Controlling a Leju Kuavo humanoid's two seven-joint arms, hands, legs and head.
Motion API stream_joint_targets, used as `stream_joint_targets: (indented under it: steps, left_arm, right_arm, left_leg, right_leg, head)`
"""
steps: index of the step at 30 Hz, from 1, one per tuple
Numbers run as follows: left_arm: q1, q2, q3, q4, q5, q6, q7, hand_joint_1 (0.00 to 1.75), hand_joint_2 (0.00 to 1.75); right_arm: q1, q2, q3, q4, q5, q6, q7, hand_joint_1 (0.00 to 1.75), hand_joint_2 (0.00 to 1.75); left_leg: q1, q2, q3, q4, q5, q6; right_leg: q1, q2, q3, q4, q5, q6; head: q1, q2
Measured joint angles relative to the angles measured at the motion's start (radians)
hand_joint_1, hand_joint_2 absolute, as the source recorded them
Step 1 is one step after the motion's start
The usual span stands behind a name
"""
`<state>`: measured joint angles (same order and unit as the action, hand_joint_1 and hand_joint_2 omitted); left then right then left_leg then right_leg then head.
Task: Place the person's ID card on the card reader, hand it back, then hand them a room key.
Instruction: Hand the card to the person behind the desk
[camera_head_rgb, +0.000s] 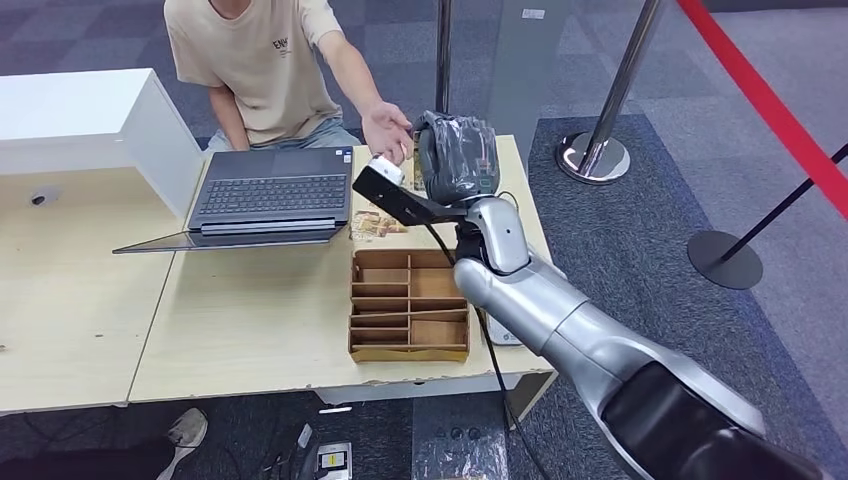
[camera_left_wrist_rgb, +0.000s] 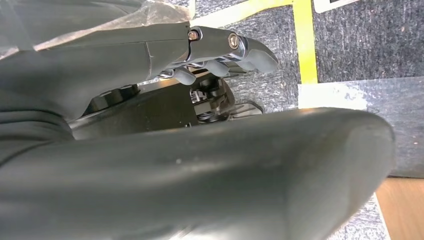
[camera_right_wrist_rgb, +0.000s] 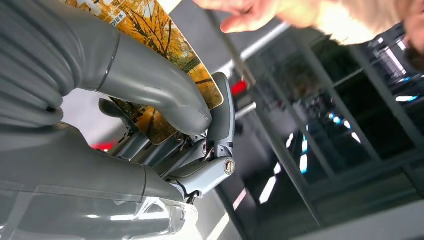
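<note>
My right hand (camera_head_rgb: 455, 155), under a clear plastic wrap, reaches over the table's far edge toward the seated person. It pinches a card (camera_right_wrist_rgb: 172, 60) printed with yellow autumn trees between thumb and fingers (camera_right_wrist_rgb: 220, 115). The person's open hand (camera_head_rgb: 386, 128) hovers just beside my hand, and the same hand (camera_right_wrist_rgb: 250, 12) sits close above the card without touching it. More cards with a similar print (camera_head_rgb: 378, 225) lie on the table behind a wooden divider tray (camera_head_rgb: 410, 340). A white device (camera_head_rgb: 505, 335) peeks out from under my right forearm. My left hand (camera_left_wrist_rgb: 220, 55) hangs over the carpet, holding nothing.
An open laptop (camera_head_rgb: 265, 195) sits left of my hand, in front of the person. A white box (camera_head_rgb: 80, 110) stands at the far left. Metal stanchions (camera_head_rgb: 600, 150) with a red belt (camera_head_rgb: 770, 110) line the floor to the right of the table (camera_head_rgb: 250, 330).
</note>
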<state>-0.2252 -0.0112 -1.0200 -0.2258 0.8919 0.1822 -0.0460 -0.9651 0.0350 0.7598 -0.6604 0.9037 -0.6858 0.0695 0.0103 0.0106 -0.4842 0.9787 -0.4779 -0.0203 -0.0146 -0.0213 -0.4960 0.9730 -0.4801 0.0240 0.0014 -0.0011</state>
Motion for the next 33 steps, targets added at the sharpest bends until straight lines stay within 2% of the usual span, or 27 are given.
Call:
stream_joint_targets:
  steps: [3, 6, 13, 20, 21, 22, 23, 24, 25, 26, 27, 33]
  left_arm:
    - [0.001, 0.000, 0.002, 0.000, -0.003, 0.003, 0.000, 0.00, 0.00]
    - [0.002, 0.000, 0.004, 0.000, -0.004, 0.007, -0.001, 0.00, 0.00]
    - [0.003, 0.000, 0.005, 0.000, -0.010, 0.012, -0.004, 0.00, 0.00]
    - [0.003, 0.002, 0.007, 0.000, -0.017, 0.015, -0.008, 0.00, 0.00]
    - [0.003, 0.002, 0.008, 0.000, -0.017, 0.016, -0.008, 0.00, 0.00]
    - [0.003, 0.002, 0.008, 0.000, -0.018, 0.016, -0.008, 0.00, 0.00]
    - [0.003, 0.003, 0.009, 0.000, -0.019, 0.017, -0.008, 0.00, 0.00]
    - [0.003, 0.003, 0.011, 0.000, -0.019, 0.017, -0.008, 0.00, 0.00]
    - [0.003, 0.004, 0.012, 0.000, -0.020, 0.017, -0.008, 0.00, 0.00]
    - [0.003, 0.004, 0.014, 0.000, -0.020, 0.018, -0.008, 0.00, 0.00]
    - [0.003, 0.004, 0.016, 0.000, -0.021, 0.018, -0.008, 0.00, 0.00]
    - [0.003, 0.006, 0.026, 0.000, -0.033, 0.018, -0.008, 0.00, 0.00]
  right_arm:
    - [0.006, -0.003, 0.000, 0.009, 0.176, -0.003, 0.049, 1.75, 1.75]
    - [0.024, -0.005, -0.027, 0.002, 0.306, -0.005, 0.056, 1.75, 1.75]
    - [0.066, 0.000, -0.129, -0.042, 0.377, -0.006, -0.002, 1.75, 1.75]
    - [0.083, 0.020, -0.246, -0.070, 0.388, -0.007, -0.055, 1.75, 1.75]
    - [0.086, 0.024, -0.258, -0.074, 0.390, -0.007, -0.057, 1.63, 1.75]
    - [0.089, 0.027, -0.269, -0.078, 0.391, -0.007, -0.061, 1.36, 1.75]
    - [0.092, 0.030, -0.280, -0.081, 0.392, -0.007, -0.063, 0.93, 1.75]
    - [0.095, 0.033, -0.290, -0.084, 0.393, -0.007, -0.067, 0.49, 1.31]
    - [0.098, 0.036, -0.300, -0.086, 0.393, -0.007, -0.072, 0.17, 0.87]
    - [0.101, 0.039, -0.311, -0.088, 0.391, -0.007, -0.077, 0.00, 0.44]
    - [0.105, 0.042, -0.321, -0.089, 0.388, -0.007, -0.083, 0.00, 0.00]
    - [0.126, 0.056, -0.367, -0.084, 0.354, -0.007, -0.121, 0.00, 0.00]
  left_leg:
    - [0.000, 0.000, 0.000, 0.000, 0.000, 0.000]
    - [0.000, 0.000, 0.000, 0.001, 0.000, 0.000]
    - [0.000, 0.000, 0.000, 0.001, 0.000, 0.000]
    - [0.000, 0.000, 0.000, 0.001, 0.000, 0.000]
    - [0.000, 0.000, 0.000, 0.001, 0.000, 0.000]
    - [0.000, 0.000, 0.000, 0.001, 0.000, 0.000]
    - [0.000, 0.000, 0.000, 0.001, 0.000, 0.000]
    - [0.000, 0.000, 0.000, 0.001, 0.000, 0.000]
    - [0.000, 0.000, 0.000, 0.001, 0.000, 0.000]
    - [0.000, 0.000, 0.000, 0.001, 0.000, 0.000]
    - [0.000, 0.000, 0.000, 0.001, 0.000, 0.000]
    - [0.000, 0.000, 0.000, 0.001, 0.000, 0.000]
  right_leg:
    - [0.000, 0.000, 0.000, 0.000, 0.000, 0.000]
    - [0.000, 0.000, 0.000, 0.000, 0.000, 0.000]
    - [0.000, 0.000, 0.000, 0.000, 0.000, 0.000]
    - [0.000, 0.000, 0.000, 0.000, 0.000, 0.000]
    - [0.000, 0.000, 0.000, 0.000, 0.000, 0.000]
    - [0.000, 0.000, 0.000, 0.000, 0.000, 0.000]
    - [0.000, 0.000, 0.000, 0.000, 0.000, 0.000]
    - [0.000, 0.000, 0.000, 0.000, 0.000, 0.000]
    - [0.000, 0.000, 0.000, 0.000, 0.000, 0.000]
    - [0.000, 0.000, 0.000, 0.000, 0.000, 0.000]
    - [0.000, 0.000, 0.000, 0.000, 0.000, 0.000]
    - [0.000, 0.000, 0.000, 0.000, 0.000, 0.000]
  head:
    - [0.000, 0.000]
    - [0.000, 0.000]
    - [0.000, 0.000]
    - [0.000, 0.000]
    - [0.000, 0.000]
    - [0.000, 0.000]
    - [0.000, 0.000]
    - [0.000, 0.000]
    - [0.000, 0.000]
    - [0.000, 0.000]
    - [0.000, 0.000]
    - [0.000, 0.000]
